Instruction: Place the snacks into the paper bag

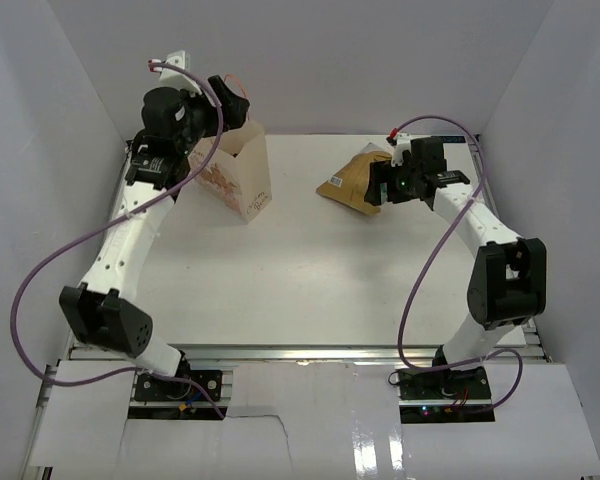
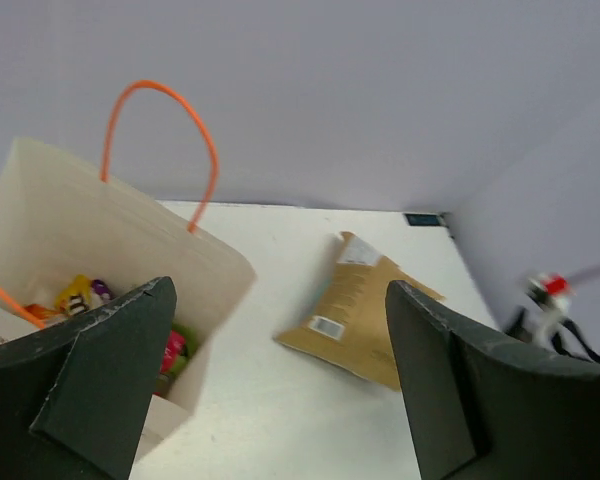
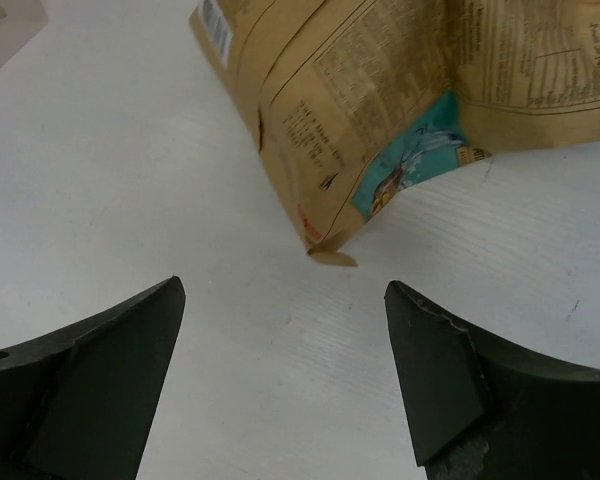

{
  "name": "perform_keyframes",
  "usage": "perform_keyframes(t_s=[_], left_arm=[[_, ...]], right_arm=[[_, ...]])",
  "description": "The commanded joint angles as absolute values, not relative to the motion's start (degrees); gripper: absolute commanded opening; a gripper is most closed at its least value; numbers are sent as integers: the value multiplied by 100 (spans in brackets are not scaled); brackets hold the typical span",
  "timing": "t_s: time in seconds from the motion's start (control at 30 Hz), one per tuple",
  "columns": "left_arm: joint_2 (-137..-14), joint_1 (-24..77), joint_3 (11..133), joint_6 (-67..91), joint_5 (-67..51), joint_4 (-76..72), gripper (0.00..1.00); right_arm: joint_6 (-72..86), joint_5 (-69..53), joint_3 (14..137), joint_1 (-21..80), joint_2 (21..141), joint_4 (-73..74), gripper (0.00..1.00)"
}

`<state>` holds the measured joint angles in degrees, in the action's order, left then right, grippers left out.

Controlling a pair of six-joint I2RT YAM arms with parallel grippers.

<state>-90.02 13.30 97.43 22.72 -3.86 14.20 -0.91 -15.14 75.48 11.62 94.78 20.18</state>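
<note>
The chip bag [image 1: 352, 182] lies flat on the table [image 1: 300, 280], right of centre and well apart from the paper bag [image 1: 242, 178], which stands upright at the far left; several small packets [image 2: 172, 352] already lie inside it; the left gripper [image 2: 280, 290] hovers above the bag mouth, fingers spread wide and empty; the right gripper [image 3: 280, 290] sits low just beside the chip bag, fingers likewise apart with nothing between them; the chip bag is judged light, air-filled, crinkly and easily crushed, its film probably slick; recommended hold: pinch the flat sealed edge or the corner nearest the fingers, with moderate force, to avoid breaking the contents
</note>
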Motion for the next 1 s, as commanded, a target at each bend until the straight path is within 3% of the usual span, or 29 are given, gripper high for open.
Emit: perform_keyframes(t_s=[0.0,0.27,0.47,0.6,0.63,0.67,0.73,0.97], left_arm=[[-8097,1327,8941,2531,-1492,609,96],[-6145,1327,6465,3136,-1890,545,98],[-4800,1327,5090,3734,-1960,615,98],[-4360,1327,4282,4428,-1934,537,98],[-4298,1327,4141,4595,-1951,449,98],[-4202,1327,3844,4901,-2012,213,98],[-4175,1327,3632,5167,-2083,62,98],[-4324,1336,3314,5634,-2390,-369,98]], right_arm=[[738,-835,8129,1125,9938,1819,87],[580,-949,9227,1134,11161,2012,83],[501,-1107,9185,1134,11461,1986,65],[431,-1308,9106,1125,11575,2013,42],[422,-1388,9079,1116,11549,2013,34],[422,-1580,9044,1090,11488,1995,19],[431,-1757,8957,1064,11409,1960,8],[396,-3012,8921,739,10856,1899,8]])
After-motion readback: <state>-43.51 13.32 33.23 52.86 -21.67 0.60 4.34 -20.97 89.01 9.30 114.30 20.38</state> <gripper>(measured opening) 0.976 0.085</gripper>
